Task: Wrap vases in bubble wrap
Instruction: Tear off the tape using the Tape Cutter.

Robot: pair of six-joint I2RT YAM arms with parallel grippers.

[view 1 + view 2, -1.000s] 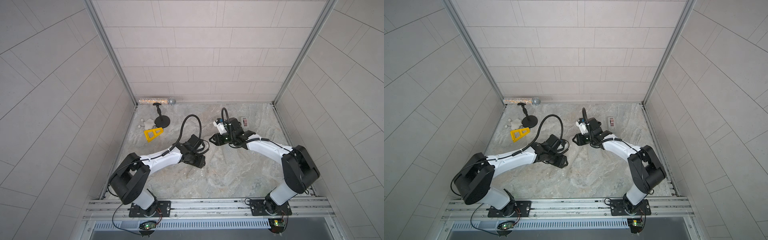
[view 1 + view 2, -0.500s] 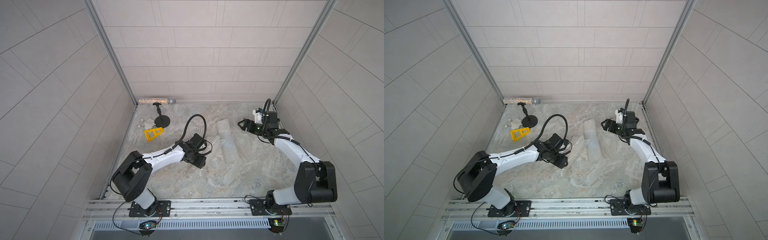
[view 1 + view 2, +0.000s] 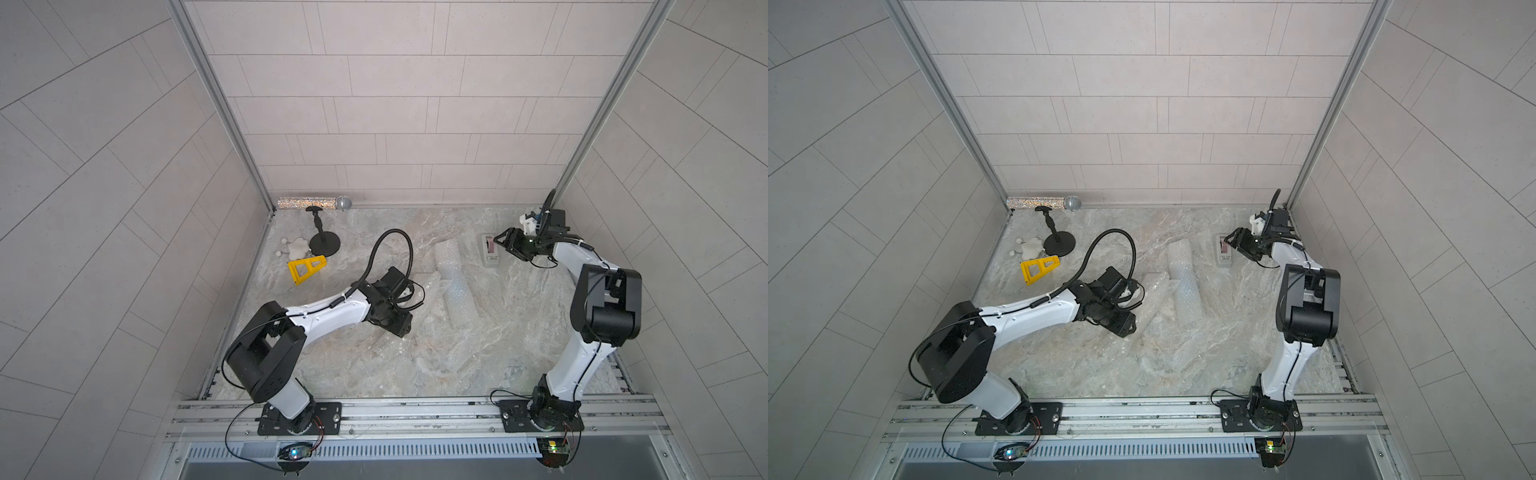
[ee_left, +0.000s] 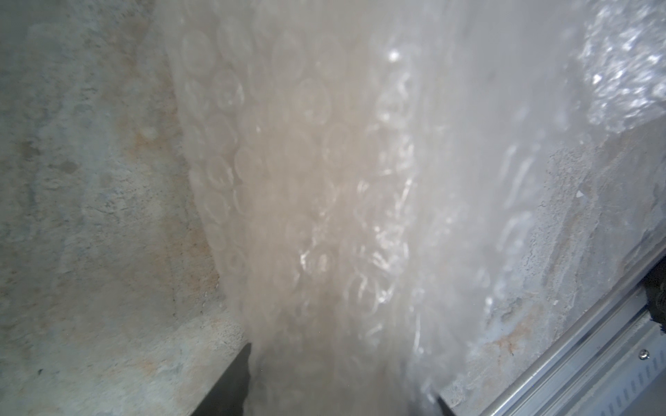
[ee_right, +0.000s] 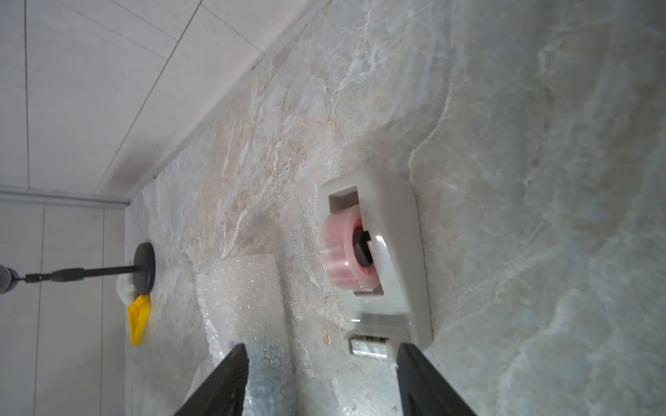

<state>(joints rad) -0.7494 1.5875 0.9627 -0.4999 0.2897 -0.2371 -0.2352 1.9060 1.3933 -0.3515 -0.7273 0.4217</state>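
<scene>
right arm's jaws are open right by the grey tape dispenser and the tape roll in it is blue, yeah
Not quite: the roll in the tape dispenser is pink, not blue, as the right wrist view shows clearly. The rest holds: the right gripper has its jaws open right by the grey dispenser.

White-shelled arms (image 3: 328, 313), black joints, looping black cables, apparently matte dark fingers (image 5: 220, 381).

1. Two bubble wrap (image 3: 455, 286) bundles.
2. One tape dispenser (image 3: 490, 253), one pink tape roll (image 5: 340, 252).
3. One glittery microphone (image 3: 316, 203).
4. One black stand (image 3: 325, 245).
5. One yellow triangular piece (image 3: 306, 270).
6. Two robot arms: left arm (image 3: 328, 313), right arm (image 3: 567, 259).
</scene>
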